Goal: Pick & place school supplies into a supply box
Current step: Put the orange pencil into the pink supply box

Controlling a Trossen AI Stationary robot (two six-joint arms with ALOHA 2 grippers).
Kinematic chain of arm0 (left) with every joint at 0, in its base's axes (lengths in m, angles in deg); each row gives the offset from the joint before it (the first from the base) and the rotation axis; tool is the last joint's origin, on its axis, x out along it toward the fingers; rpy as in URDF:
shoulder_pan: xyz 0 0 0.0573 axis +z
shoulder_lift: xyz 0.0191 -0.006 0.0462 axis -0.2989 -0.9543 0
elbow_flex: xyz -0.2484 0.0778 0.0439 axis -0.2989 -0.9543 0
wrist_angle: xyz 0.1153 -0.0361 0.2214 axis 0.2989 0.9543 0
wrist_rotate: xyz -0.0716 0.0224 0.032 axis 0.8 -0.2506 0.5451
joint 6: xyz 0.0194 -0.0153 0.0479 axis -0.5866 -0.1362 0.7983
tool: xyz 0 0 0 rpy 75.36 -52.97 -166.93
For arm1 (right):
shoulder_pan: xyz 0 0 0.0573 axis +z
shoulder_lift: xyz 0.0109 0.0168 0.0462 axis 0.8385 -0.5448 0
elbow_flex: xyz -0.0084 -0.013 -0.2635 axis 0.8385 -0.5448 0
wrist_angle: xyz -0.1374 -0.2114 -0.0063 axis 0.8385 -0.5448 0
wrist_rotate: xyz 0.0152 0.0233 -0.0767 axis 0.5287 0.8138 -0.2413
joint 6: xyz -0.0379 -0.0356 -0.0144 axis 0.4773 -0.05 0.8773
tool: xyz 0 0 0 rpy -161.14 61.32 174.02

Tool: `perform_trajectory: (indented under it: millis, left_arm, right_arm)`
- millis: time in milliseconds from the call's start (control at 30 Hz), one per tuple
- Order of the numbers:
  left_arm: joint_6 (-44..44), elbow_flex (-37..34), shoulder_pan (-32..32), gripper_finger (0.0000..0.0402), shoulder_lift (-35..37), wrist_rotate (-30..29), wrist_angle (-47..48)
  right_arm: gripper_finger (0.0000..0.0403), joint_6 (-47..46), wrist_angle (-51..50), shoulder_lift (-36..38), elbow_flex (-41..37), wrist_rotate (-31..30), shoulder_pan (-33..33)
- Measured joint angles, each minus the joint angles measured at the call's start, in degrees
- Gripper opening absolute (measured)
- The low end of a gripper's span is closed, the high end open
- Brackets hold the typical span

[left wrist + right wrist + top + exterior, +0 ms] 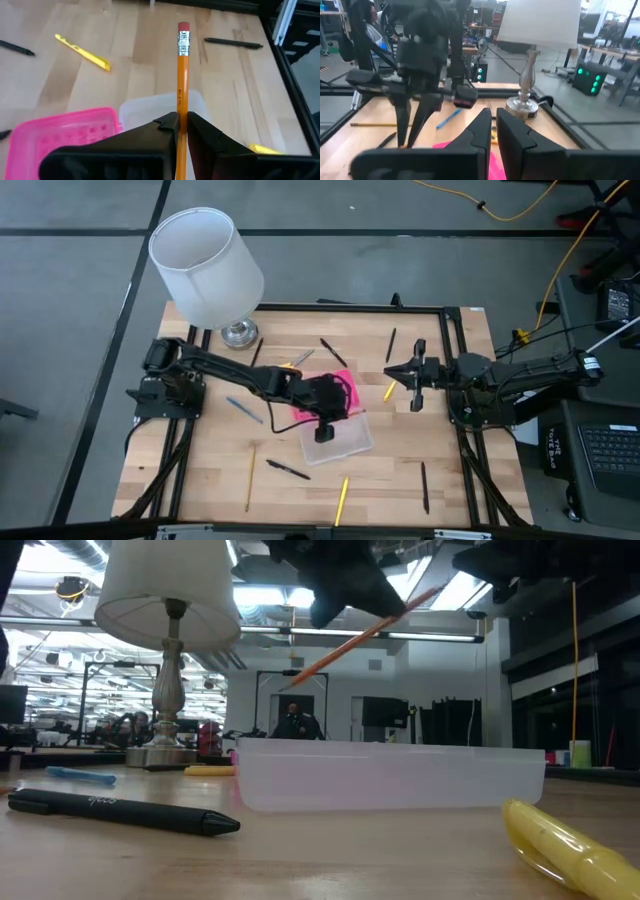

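My left gripper [325, 420] hangs over the box's clear base [338, 438], shut on an orange pencil [182, 75] with a pink eraser. The pink dotted lid [328, 393] lies beside the base, on its far side. In the low view the pencil [360, 635] slants in the air above the base [390, 775]. My right gripper [392, 370] waits at the right, above the table, its fingers shut and empty, pointing toward the table's left. Other pens and pencils lie loose on the table. My left gripper pinches the pencil's shaft [181, 112] between its two fingers, well back from the eraser end [183, 27]. The eraser end sticks out past the fingertips. The pencil is lifted clear and tilted above the clear base.
A white-shaded lamp [210, 265] stands at the far left. Loose on the table: a blue pen [243, 410], a yellow pencil [250, 478], black pens [288, 470] [424, 485] [333, 352] [391, 345], and a yellow pen [342, 500]. A black frame [455, 380] borders the table.
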Motion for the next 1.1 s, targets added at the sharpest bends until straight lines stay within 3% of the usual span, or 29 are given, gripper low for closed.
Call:
perform_trajectory:
  millis: [300,533,1100]
  left_arm:
    - [-5.4,0.6,-0.3,0.0024,-2.9,2.7,0.7]
    - [-5.0,0.6,-0.6,0.0024,-4.0,2.5,0.2]
    - [-3.6,0.6,0.4,0.0024,-9.5,2.4,1.0]
  right_arm:
    - [0.0035,2.2,2.0,0.0,0.0,-0.1,0.0]
    - [0.0035,7.3,3.7,0.0,0.0,-0.1,0.0]
    - [0.0035,7.5,3.6,0.0,0.0,-0.1,0.0]
